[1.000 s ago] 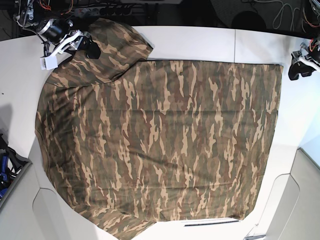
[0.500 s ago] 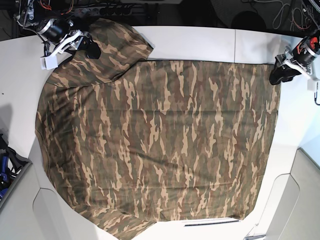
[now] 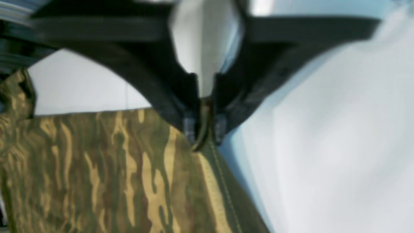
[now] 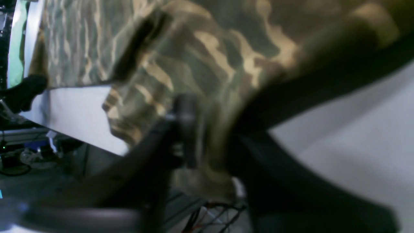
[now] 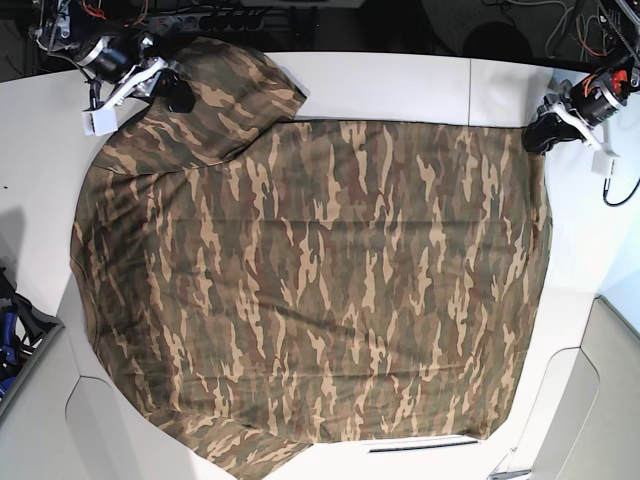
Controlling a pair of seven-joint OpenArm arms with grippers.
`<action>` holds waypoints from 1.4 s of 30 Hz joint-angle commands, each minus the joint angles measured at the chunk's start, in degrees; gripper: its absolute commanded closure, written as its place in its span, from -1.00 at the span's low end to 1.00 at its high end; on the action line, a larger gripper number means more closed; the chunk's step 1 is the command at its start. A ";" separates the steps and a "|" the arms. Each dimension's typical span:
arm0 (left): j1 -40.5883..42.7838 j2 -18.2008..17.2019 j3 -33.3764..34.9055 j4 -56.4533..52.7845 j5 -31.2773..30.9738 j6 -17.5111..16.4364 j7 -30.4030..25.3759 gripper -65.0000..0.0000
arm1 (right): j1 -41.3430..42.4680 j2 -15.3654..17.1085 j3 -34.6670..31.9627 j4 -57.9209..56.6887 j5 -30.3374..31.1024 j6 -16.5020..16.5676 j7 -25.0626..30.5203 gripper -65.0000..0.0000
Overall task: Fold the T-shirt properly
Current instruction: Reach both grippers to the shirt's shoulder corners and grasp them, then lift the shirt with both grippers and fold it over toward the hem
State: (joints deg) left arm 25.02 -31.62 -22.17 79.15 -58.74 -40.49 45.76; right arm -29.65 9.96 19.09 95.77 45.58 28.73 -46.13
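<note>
you are now closing both grippers on the t-shirt (image 5: 310, 280), and this is the thing that is changing in the last second. the left gripper (image 5: 540, 133), which was standing away from the cloth on the bare table (image 5: 400, 85) one second ago, is now sitting on the hem corner at the far right of the base view, and that corner is already being pulled a little inward, so the edge is not as straight as it was. in the left wrist view the left gripper (image 3: 202, 136) is having its two jaws closing together on the stitched edge of the cloth, with a thin fold of fabric between them. the right gripper (image 5: 172, 92) is staying at the sleeve, at the top left of the base view, and in the right wrist view the right gripper (image 4: 207, 142) is closing around a bunch of the camouflage fabric; the picture is blurred, but the cloth is clearly passing between the dark jaws. the t-shirt itself is lying spread flat on the white table, filling most of it, with the sleeve folded over near the right arm and the lower sleeve hanging a little over the near edge. i am judging that the grasping step is finishing and the first fold is about to begin. you will need to lift both held points together, because one side lagging could drag the cloth and make wrinkles.
</note>
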 commanded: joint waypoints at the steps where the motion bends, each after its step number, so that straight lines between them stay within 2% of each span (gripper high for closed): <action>1: 0.37 -0.85 -0.02 0.20 0.35 0.49 2.03 0.93 | -0.24 0.33 0.02 0.57 -0.11 0.07 -0.31 0.94; 2: 0.37 -0.98 -0.02 0.22 -0.42 0.49 2.05 0.95 | -0.24 0.33 0.02 0.59 -0.09 0.07 -0.33 1.00; 6: 0.35 -1.33 -0.02 0.42 -1.79 0.49 1.22 0.96 | -0.26 0.31 0.09 0.90 1.18 0.11 -0.42 1.00; 9: 0.35 -2.51 -0.02 0.46 -4.85 0.49 0.74 0.99 | -0.24 0.31 0.76 1.25 3.15 1.38 -0.42 1.00; 16: -2.78 -5.31 -0.02 0.50 -5.79 0.49 0.79 1.00 | 0.20 0.31 6.32 5.73 8.59 2.01 -0.83 1.00; 18: -4.28 -5.92 -0.02 0.55 -5.86 0.49 0.79 1.00 | 1.14 0.33 8.13 7.28 8.68 3.10 -1.07 1.00; 22: -7.13 -6.86 -0.02 0.61 -7.10 0.49 0.81 1.00 | 4.28 0.35 10.21 8.46 8.66 3.21 -1.57 1.00; 31: -13.86 -6.75 -0.02 0.66 -7.50 0.49 0.74 1.00 | 13.40 0.33 10.14 8.41 8.50 3.21 -2.34 1.00; 34: -15.72 -6.32 -0.02 0.66 -7.30 0.49 0.57 1.00 | 16.81 0.33 10.14 8.13 6.54 3.21 -2.32 1.00; 37: -16.44 -5.73 0.00 0.66 -3.85 0.49 -2.05 1.00 | 20.04 0.35 10.14 7.37 4.81 3.19 -2.32 1.00; 42: -16.46 -5.53 0.00 0.66 3.15 0.49 -11.85 1.00 | 25.59 0.35 10.14 5.25 1.57 3.19 -2.29 1.00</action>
State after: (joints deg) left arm 9.32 -35.57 -21.58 79.07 -54.83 -39.70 35.20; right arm -4.80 9.67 28.91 100.25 46.39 31.99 -50.26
